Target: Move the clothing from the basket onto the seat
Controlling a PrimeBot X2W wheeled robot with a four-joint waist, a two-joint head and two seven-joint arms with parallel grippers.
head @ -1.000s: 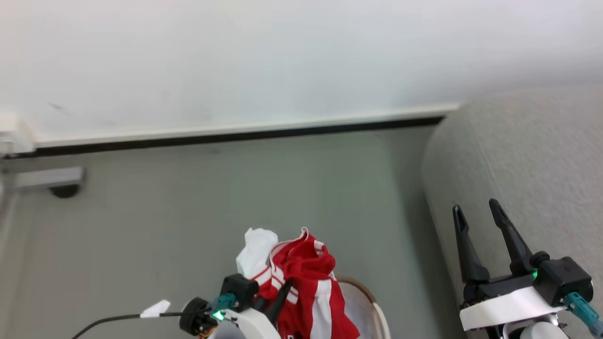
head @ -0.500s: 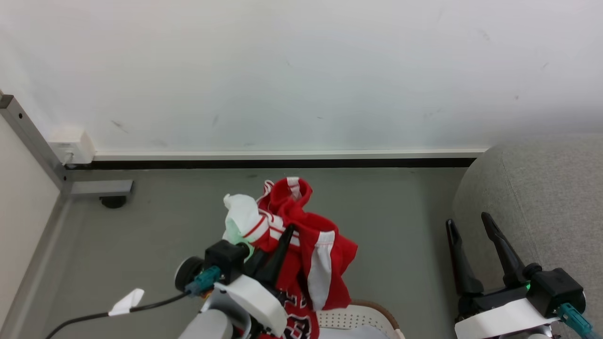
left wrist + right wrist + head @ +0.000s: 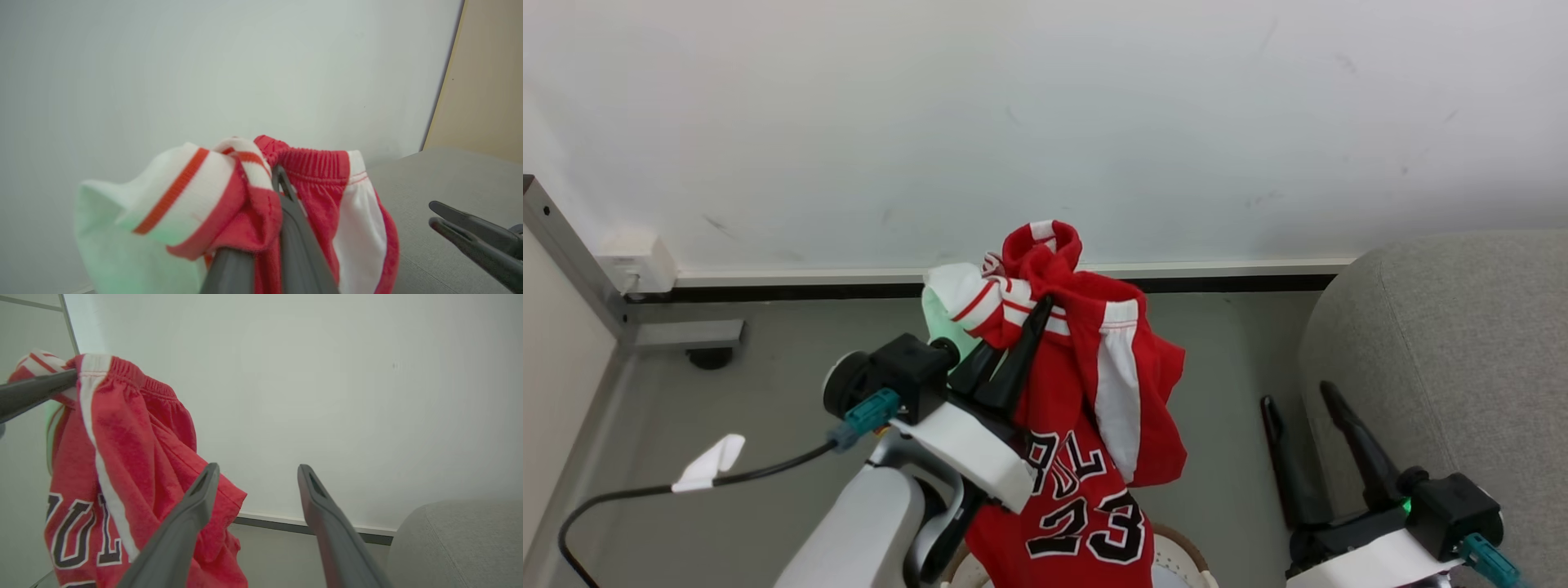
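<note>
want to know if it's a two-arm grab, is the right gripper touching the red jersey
Apart. The head view shows bare floor between the red jersey and the open right gripper, whose fingers hold nothing.

1. Head view looks from above and behind the left fingers and right fingers, forward and down toward the wall and floor.
2. Left wrist view sits close behind the left fingers, with the clothing bunched at their tips, very near.
3. Right wrist view looks up along the right fingers at the wall.
4. All three share the clothing, the wall and the seat beside the right fingers.
</note>
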